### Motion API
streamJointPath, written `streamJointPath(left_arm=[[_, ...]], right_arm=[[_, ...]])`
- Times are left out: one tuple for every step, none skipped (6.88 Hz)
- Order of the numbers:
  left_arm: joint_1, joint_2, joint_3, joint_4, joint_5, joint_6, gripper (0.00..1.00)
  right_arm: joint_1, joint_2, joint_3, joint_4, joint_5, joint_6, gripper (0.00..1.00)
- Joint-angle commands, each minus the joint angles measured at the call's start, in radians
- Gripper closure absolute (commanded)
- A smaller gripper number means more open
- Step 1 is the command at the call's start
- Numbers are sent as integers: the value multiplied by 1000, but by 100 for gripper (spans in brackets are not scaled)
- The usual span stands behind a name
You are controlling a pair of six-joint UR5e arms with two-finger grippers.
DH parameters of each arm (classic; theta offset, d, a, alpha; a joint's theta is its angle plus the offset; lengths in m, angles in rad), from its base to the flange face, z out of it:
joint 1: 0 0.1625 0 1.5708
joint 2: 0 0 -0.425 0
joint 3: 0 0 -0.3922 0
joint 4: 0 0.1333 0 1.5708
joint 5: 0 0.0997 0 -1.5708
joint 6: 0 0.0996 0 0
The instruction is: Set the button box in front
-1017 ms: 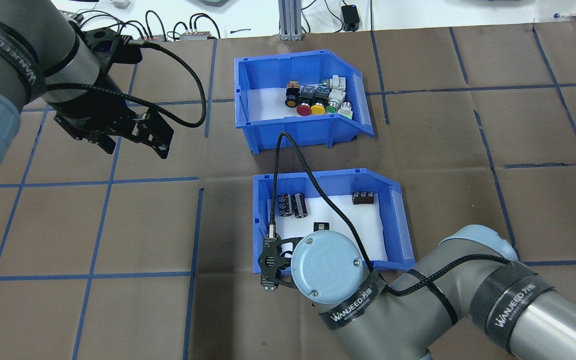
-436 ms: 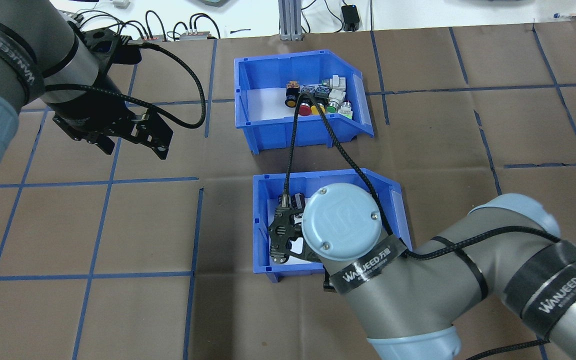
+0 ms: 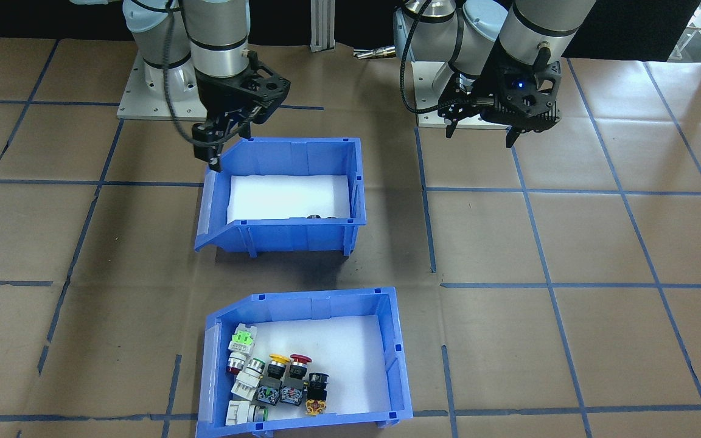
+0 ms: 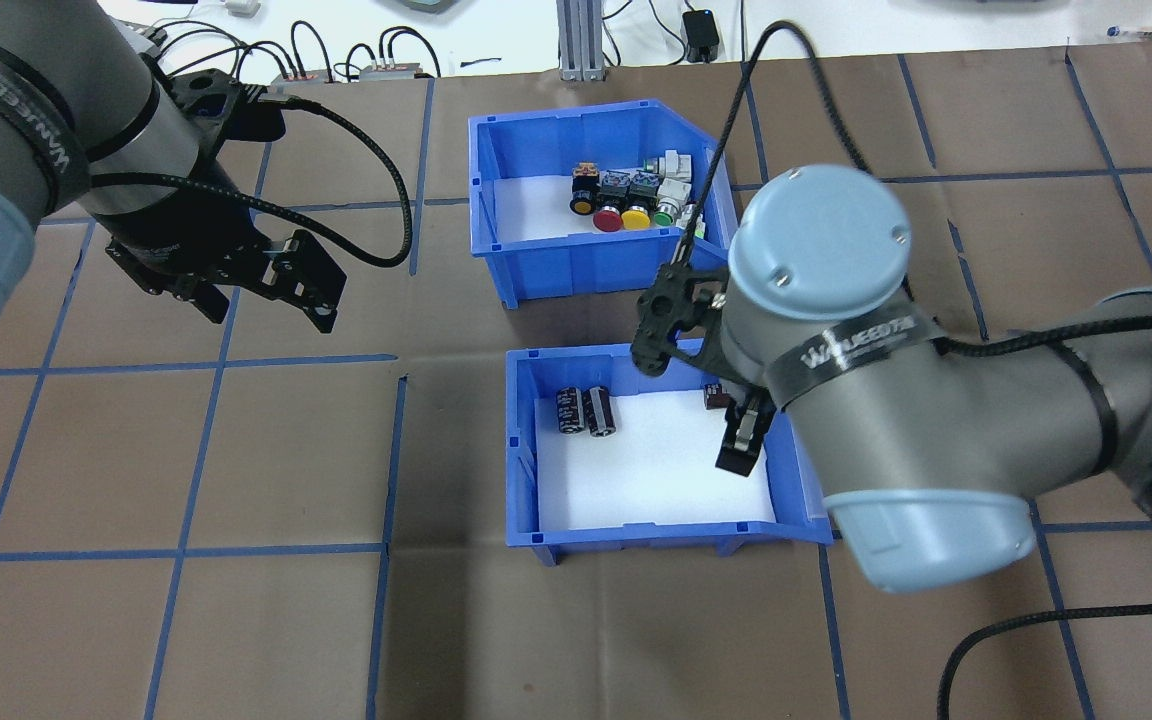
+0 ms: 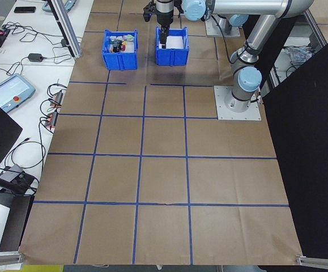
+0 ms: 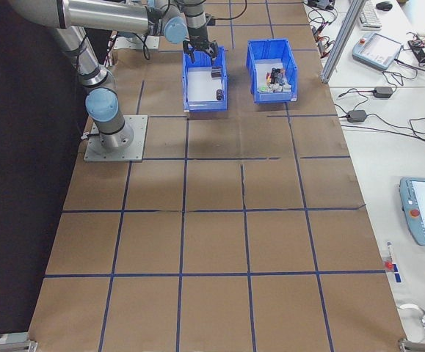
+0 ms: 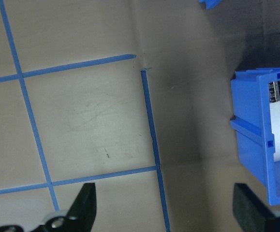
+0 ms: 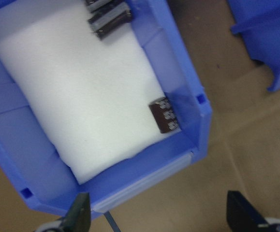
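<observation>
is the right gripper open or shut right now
Open. The right gripper shows both fingers spread wide in its wrist view, nothing between them, above the near bin.

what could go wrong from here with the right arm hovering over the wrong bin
1. The right gripper, open, hangs over the capacitor bin, not the button box; it may grab the wrong bin.
2. The capacitor bin occupies the near spot, blocking the button box's way forward.
3. The arm's cable loops over the button box and could snag its push-buttons.
</observation>
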Motion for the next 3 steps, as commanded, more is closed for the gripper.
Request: streamJointPath(left_arm=[[-1, 9, -1, -3, 0, -1, 0], [1, 10, 0, -3, 0, -3, 0], [1, 10, 0, -3, 1, -4, 0]], right_arm=[[-205, 5, -89, 6, 80, 128, 0], [-253, 28, -140, 5, 123, 286, 0], [-260, 86, -198, 12, 122, 437, 0]])
